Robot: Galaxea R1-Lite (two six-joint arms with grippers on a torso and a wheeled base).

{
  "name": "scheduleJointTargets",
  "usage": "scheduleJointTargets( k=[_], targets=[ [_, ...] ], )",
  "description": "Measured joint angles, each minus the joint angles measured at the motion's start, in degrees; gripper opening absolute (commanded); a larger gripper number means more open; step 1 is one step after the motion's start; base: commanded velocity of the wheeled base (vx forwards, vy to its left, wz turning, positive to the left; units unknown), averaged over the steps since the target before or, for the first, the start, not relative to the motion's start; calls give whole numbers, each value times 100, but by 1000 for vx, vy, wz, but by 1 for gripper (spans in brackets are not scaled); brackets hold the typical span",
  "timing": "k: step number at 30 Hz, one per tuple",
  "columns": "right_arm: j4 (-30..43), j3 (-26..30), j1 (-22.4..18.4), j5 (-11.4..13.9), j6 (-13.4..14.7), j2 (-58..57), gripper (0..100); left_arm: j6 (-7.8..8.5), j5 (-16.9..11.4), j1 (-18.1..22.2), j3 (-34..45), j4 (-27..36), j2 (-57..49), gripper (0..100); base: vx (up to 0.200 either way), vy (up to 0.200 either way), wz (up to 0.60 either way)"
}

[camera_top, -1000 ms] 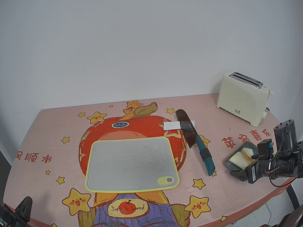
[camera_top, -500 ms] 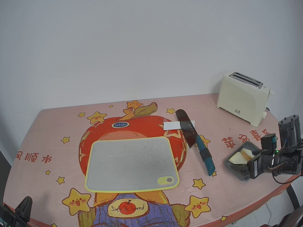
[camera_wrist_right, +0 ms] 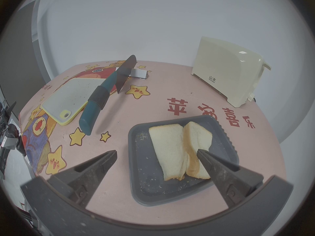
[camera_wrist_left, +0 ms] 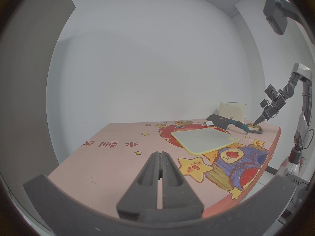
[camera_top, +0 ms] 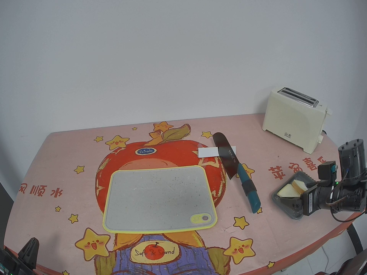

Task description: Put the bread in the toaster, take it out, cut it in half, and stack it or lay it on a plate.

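Observation:
Two slices of white bread (camera_wrist_right: 170, 148) lie side by side in a dark grey tray (camera_wrist_right: 141, 177) at the table's right front. My right gripper (camera_wrist_right: 156, 152) hangs open just over the tray, one finger past the tray's side, the other above the bread's edge. In the head view the bread (camera_top: 292, 190) and tray (camera_top: 284, 205) sit right before that wrist. The cream toaster (camera_top: 294, 119) stands at the back right, its slots empty. My left gripper (camera_wrist_left: 159, 154) is shut on nothing, low at the front left corner.
A knife with a teal handle (camera_top: 239, 170) lies between the grey cutting board (camera_top: 158, 199) and the tray, its blade resting on a white card (camera_top: 206, 152). The table's right edge runs to the right of the tray.
My right arm has risen slightly, so less of the tray is covered. The bread, knife and left arm have not moved.

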Motion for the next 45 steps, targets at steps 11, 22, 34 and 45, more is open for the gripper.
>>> scheduleJointTargets(
  k=[11, 22, 34, 45],
  targets=[
    [5, 141, 171, -167, 539, -367, 100, -35, -35, 29, -1, -2, 0, 0, 0, 0, 0],
    [2, 340, 289, -745, 556, -1123, 100, -30, -41, 38, -4, -2, 0, 0, 0, 0, 0],
    [29, 850, -330, -1018, 117, -2471, 100, -5, -96, 129, -4, 2, -61, 0, 0, 0, 0],
    [95, 1669, -1345, -1031, -271, -4161, 100, 26, -115, 200, -4, 0, -174, 0, 0, 0, 0]
  ],
)
